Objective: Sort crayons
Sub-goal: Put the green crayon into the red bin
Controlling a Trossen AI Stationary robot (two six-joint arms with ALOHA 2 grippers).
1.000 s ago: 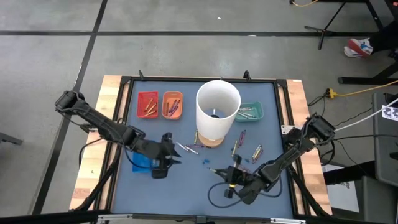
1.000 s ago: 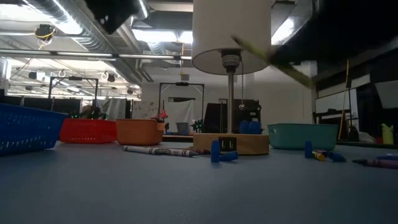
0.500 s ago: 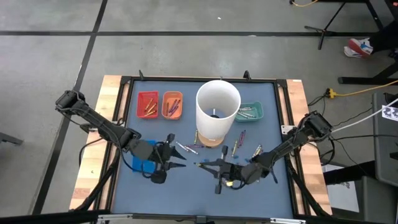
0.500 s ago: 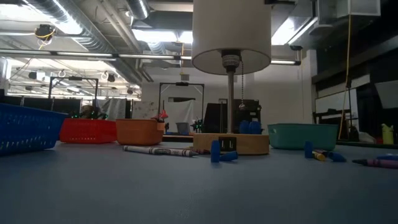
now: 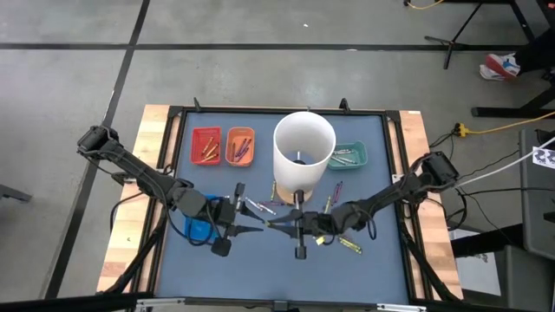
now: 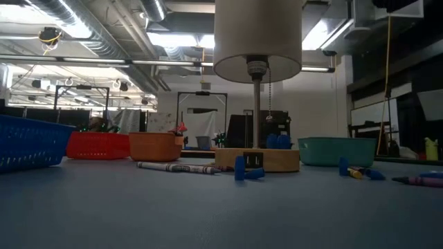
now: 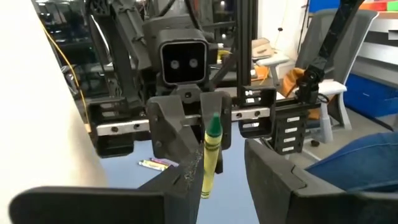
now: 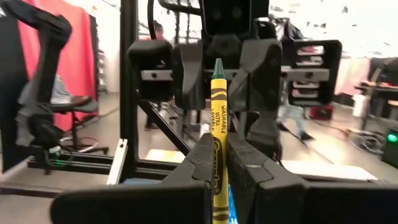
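Note:
My right gripper [image 5: 282, 224] is above the mat's middle, shut on a yellow crayon with a green tip [image 8: 217, 106]. It points level toward my left gripper [image 5: 247, 224], which faces it, open. In the left wrist view the crayon [image 7: 209, 155] shows in front of my left gripper [image 7: 224, 171], whose fingers stand apart on either side of its tip. Loose crayons [image 5: 334, 192] lie on the blue mat near the lamp. Others lie in the red [image 5: 205, 145], orange [image 5: 239, 146] and teal [image 5: 349, 156] trays. My right gripper pinches the crayon's wrapped body [image 8: 216, 152] between its two fingers, which lie along the crayon. It comes level from the table's right. The green tip [image 8: 217, 65] sticks out past the fingertips toward my left gripper. The crayon is lifted clear of the mat.
A lamp with a tall white shade [image 5: 303, 152] stands on a wooden base [image 6: 257, 159] at the mat's middle, just behind both grippers. A blue tray [image 5: 199, 227] lies under my left arm. A white crayon [image 6: 176, 167] and blue bits [image 6: 248, 171] lie before the lamp base.
My right gripper has carried the crayon up and toward the table's left, from the near right to the middle, tipping from pointing down to level. My left gripper has risen a little and tipped up to level, facing it. Its fingers have stayed open.

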